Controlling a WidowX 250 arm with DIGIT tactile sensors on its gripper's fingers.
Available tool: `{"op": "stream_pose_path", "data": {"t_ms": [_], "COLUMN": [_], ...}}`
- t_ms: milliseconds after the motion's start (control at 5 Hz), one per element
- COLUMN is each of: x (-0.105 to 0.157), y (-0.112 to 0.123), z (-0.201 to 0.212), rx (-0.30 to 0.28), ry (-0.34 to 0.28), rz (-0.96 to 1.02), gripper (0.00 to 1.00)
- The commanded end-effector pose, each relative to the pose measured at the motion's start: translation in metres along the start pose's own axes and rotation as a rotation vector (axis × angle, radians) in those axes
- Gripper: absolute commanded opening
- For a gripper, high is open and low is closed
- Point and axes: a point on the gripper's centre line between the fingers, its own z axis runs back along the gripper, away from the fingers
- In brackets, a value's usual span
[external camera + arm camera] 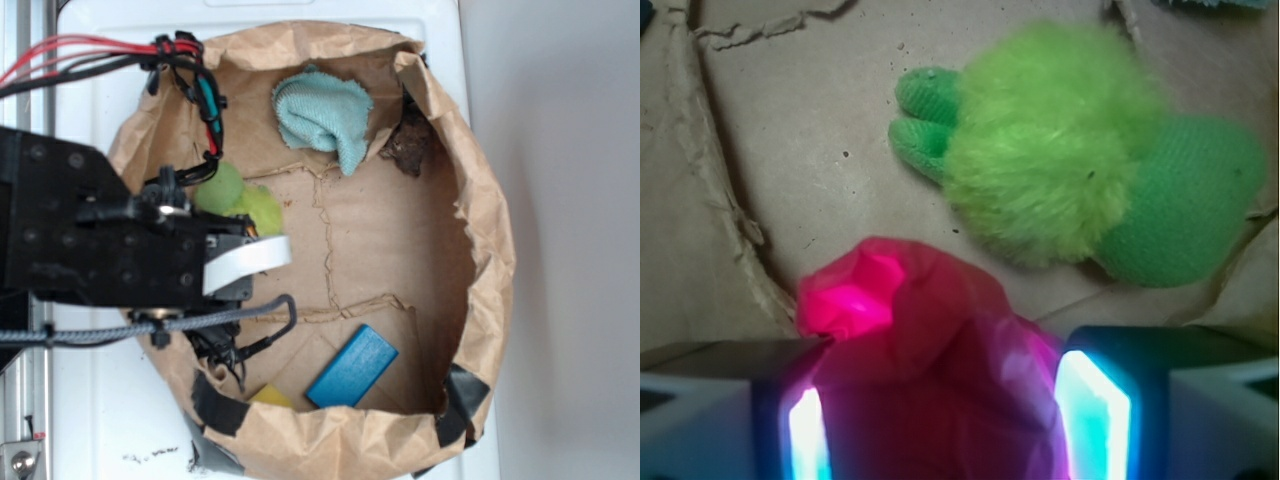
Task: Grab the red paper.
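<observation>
your tool sits clenched around the crumpled bright red paper between its fingers, the fuzzy lime-green plush toy just beyond, bare cardboard floor open to its left.

The exterior view is evenly and softly lit, bright across the white table, with only faint shadow inside the brown paper bag along its wall at 3 o'clock. The picture is somewhat soft and grainy, and the black arm at 9 o'clock loses detail in its darkness. The wrist view is dimmer and closer. The tool at 6 o'clock is badly out of focus, and its fingers glow with pale blue-white glare. The red paper shows a hot pink highlight at its upper left and is blurred. The green plush toy is fuzzy but readable.
</observation>
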Motion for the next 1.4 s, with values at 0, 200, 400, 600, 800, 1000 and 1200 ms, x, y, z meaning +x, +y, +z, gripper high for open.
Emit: {"op": "stream_pose_path", "data": {"t_ms": [0,200,400,600,800,1000,1200], "x": [0.036,0.047,0.075,0.091,0.097,0.087,0.07], "y": [0.002,0.001,0.009,0.023,0.023,0.024,0.024], "z": [0.053,0.077,0.097,0.117,0.138,0.156,0.172], "rx": [-0.035,-0.046,-0.078,-0.097,-0.083,-0.081,-0.091], "ry": [-0.079,-0.116,-0.119,-0.119,-0.063,-0.074,-0.103], "rz": [0.057,0.069,-0.003,-0.095,-0.214,-0.289,-0.342], "gripper": [0.0,0.0,0.0,0.0,0.0,0.0,0.0]}}
